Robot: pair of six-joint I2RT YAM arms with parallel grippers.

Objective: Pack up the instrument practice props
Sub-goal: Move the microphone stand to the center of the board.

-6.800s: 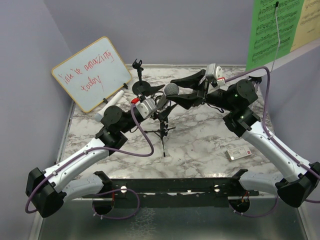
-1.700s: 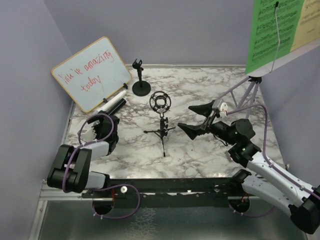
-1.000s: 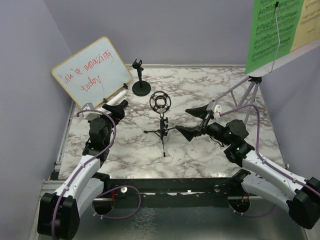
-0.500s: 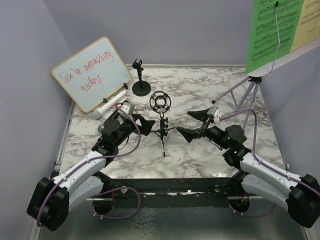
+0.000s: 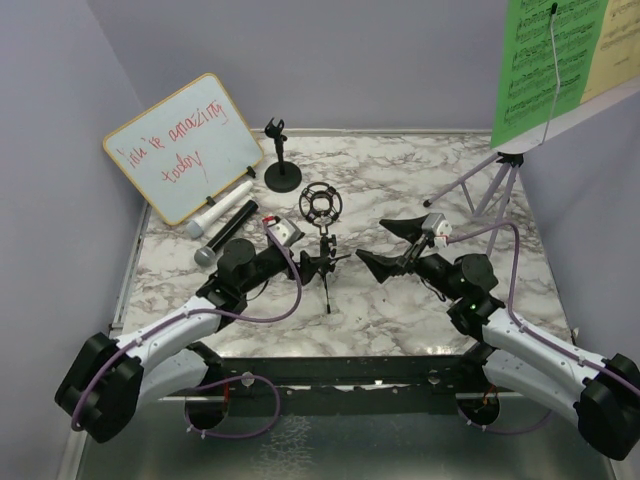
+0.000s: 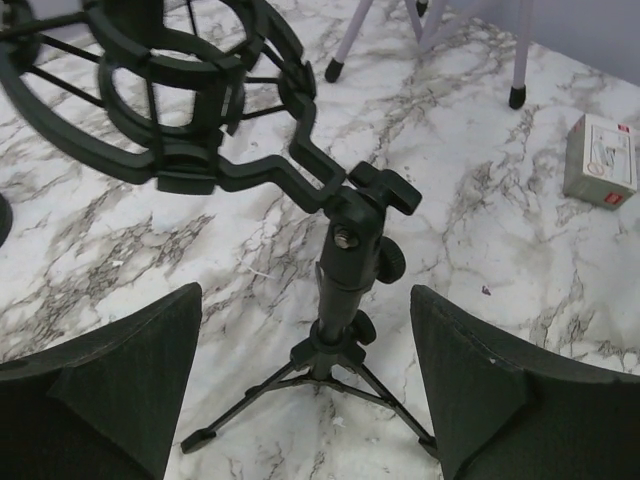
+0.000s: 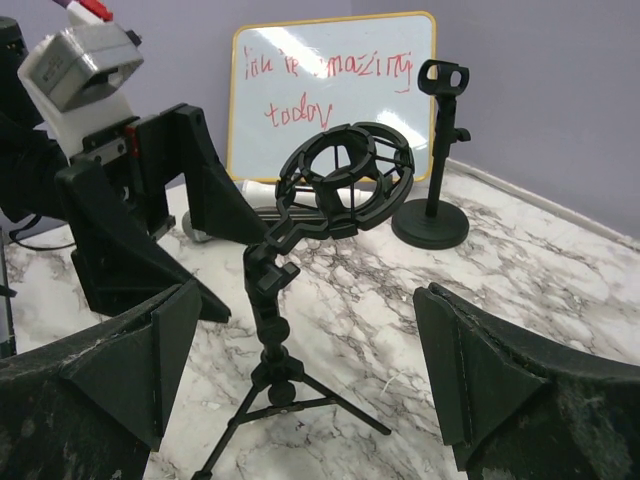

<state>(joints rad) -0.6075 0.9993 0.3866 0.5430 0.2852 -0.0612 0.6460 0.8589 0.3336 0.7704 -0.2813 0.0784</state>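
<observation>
The black mic tripod [image 5: 323,262] with its ring mount [image 5: 320,203] stands mid-table. My left gripper [image 5: 308,265] is open, and in its wrist view [image 6: 315,400] the fingers [image 6: 120,390] flank the tripod's stem [image 6: 345,270] with a gap on each side. My right gripper [image 5: 371,240] is open just right of the tripod [image 7: 272,300], empty [image 7: 305,390]. Two grey-headed microphones [image 5: 225,240] [image 5: 222,208] lie at the left. The round-base mic holder [image 5: 282,175] stands at the back. The lilac music rack [image 5: 492,185] carries green [image 5: 545,70] and yellow sheets [image 5: 612,40].
A wood-framed whiteboard [image 5: 185,145] with red writing leans on the left wall behind the microphones. A small white box [image 6: 600,160] lies on the marble near the rack's lilac legs [image 6: 520,60]. Purple walls close the table at back and sides.
My left arm has swung from the microphones at the left over to the tripod, its open fingers now around the stem. A second microphone now lies beside the first. The right gripper has come down and opened wider.
</observation>
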